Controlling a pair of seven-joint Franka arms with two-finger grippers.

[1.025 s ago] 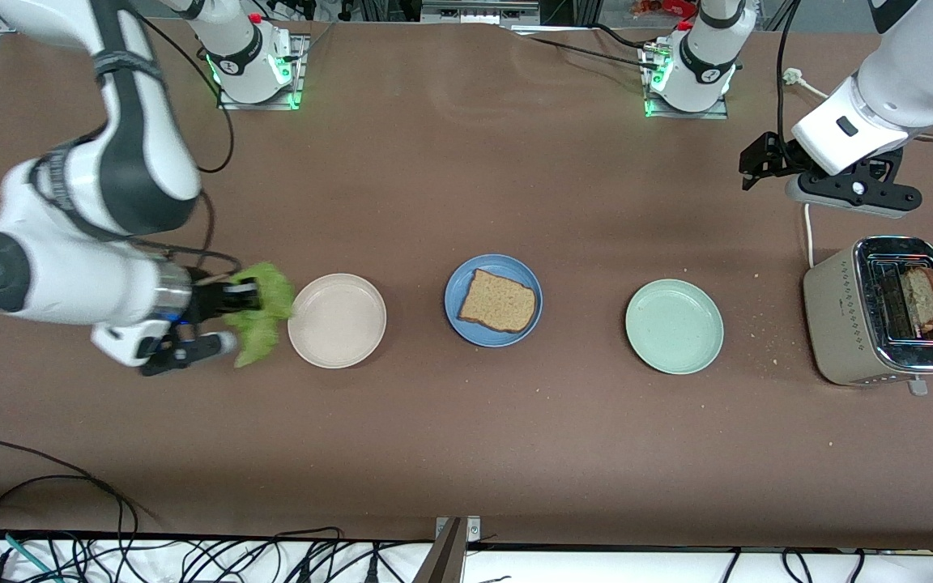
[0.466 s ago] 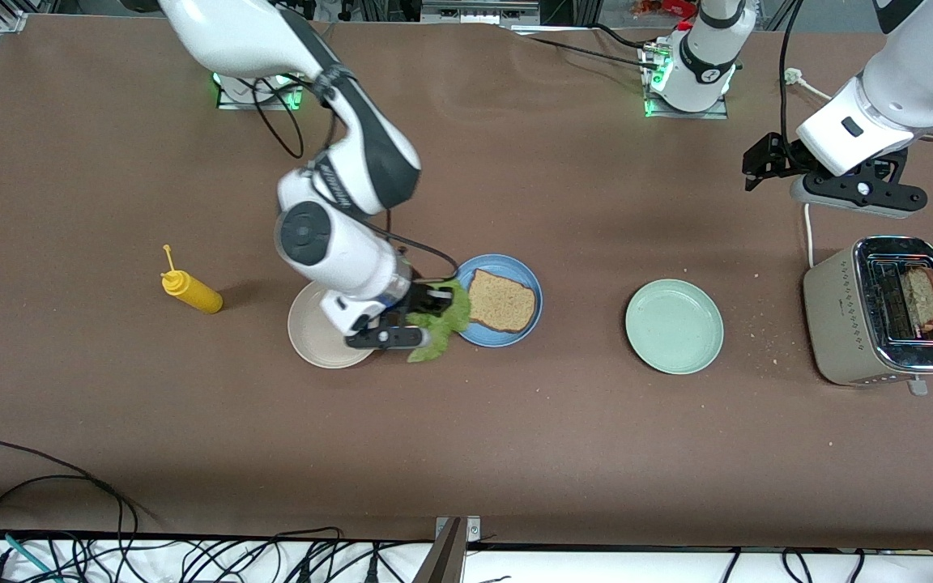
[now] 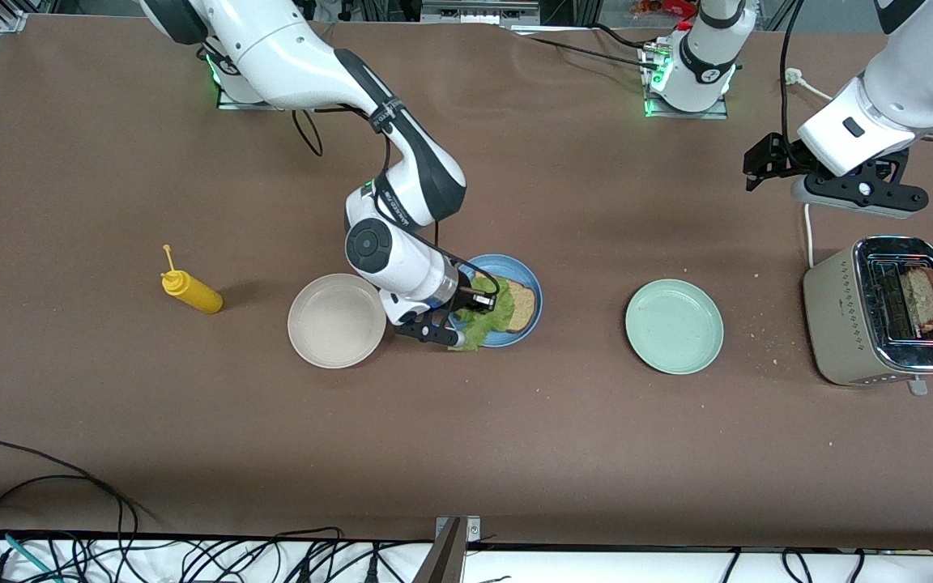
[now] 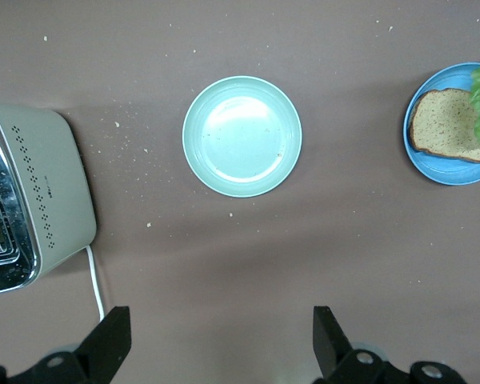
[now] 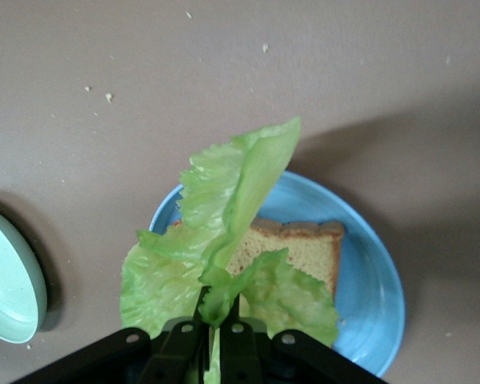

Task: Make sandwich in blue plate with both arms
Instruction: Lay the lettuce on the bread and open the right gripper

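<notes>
The blue plate (image 3: 528,282) sits mid-table with one brown bread slice (image 3: 522,306) on it. My right gripper (image 3: 476,304) is shut on a ruffled green lettuce leaf (image 3: 489,317) and holds it over the plate, covering part of the slice. In the right wrist view the lettuce (image 5: 232,232) hangs from the shut gripper (image 5: 218,320) above the bread (image 5: 300,248) and the blue plate (image 5: 372,296). A second toasted slice (image 3: 923,298) stands in the toaster (image 3: 839,320). My left gripper (image 3: 766,160) is open and empty, up over the table near the toaster; it waits.
A beige plate (image 3: 337,321) lies beside the blue plate toward the right arm's end. A pale green plate (image 3: 675,325) lies toward the left arm's end. A yellow squeeze bottle (image 3: 189,291) lies past the beige plate. A white cord (image 3: 851,194) sits near the toaster.
My right arm has swung from the table's end past the beige plate, carrying the lettuce over the blue plate and the bread. The yellow bottle came into view. The left arm stayed still.
</notes>
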